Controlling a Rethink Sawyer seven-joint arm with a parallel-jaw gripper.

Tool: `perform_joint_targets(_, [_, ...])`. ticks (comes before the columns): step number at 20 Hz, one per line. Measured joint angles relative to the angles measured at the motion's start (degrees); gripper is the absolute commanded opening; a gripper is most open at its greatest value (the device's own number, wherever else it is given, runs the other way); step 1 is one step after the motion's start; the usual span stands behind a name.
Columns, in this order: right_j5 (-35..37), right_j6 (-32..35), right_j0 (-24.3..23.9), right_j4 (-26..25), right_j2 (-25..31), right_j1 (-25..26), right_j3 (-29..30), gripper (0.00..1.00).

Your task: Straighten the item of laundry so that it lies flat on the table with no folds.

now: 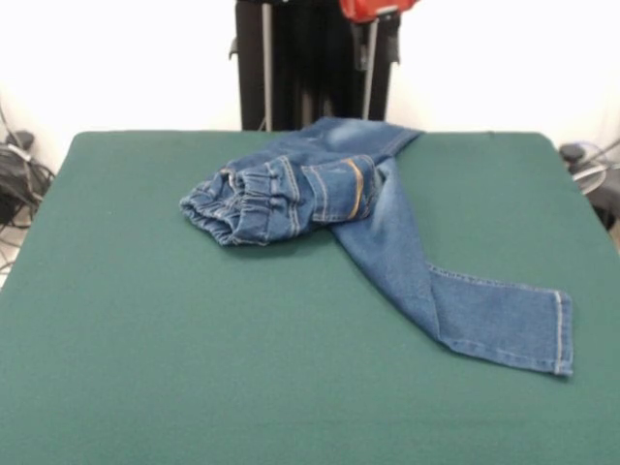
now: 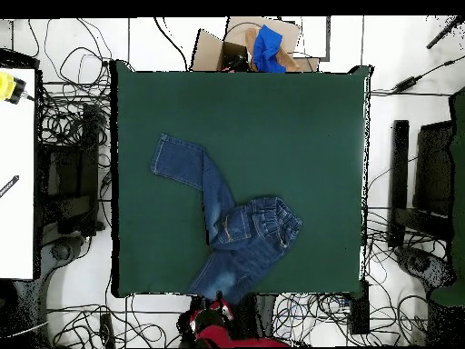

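The item of laundry [image 1: 387, 232] is a small pair of blue jeans lying crumpled on the green table [image 1: 145, 339]. In the front view one leg runs flat toward the near right and ends in a hem. The elastic waistband is bunched and folded over at the left, with an orange-stitched pocket facing up. The other leg reaches the table's far edge. From overhead the item of laundry [image 2: 238, 232] lies in the lower middle of the table [image 2: 300, 118]. The gripper [image 2: 211, 320] hangs drawn back just past the table's bottom edge, apart from the cloth. The red arm [image 1: 378, 8] and the gripper's dark fingers show at the top of the front view.
A cardboard box [image 2: 218, 50] holding something blue [image 2: 267, 47] stands beyond the table's top edge in the overhead view. Tangled cables [image 2: 73, 118] lie on the floor on both sides. A white desk [image 2: 16, 173] stands at the left and dark equipment [image 2: 427, 182] at the right.
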Motion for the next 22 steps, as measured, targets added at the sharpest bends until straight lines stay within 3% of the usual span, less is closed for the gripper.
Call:
perform_joint_targets(4, [-7.75,0.00,0.37,-0.59,-0.04,0.05,0.88,1.00])
perform_joint_targets(10, [-11.25,0.00,0.61,-0.57,-0.08,0.08,1.66,1.00])
perform_joint_targets(17, [-11.21,0.00,0.53,-0.61,-0.10,0.36,1.72,1.00])
perform_joint_targets(22, [-4.99,0.00,-3.36,-0.64,3.93,-4.09,1.72,1.00])
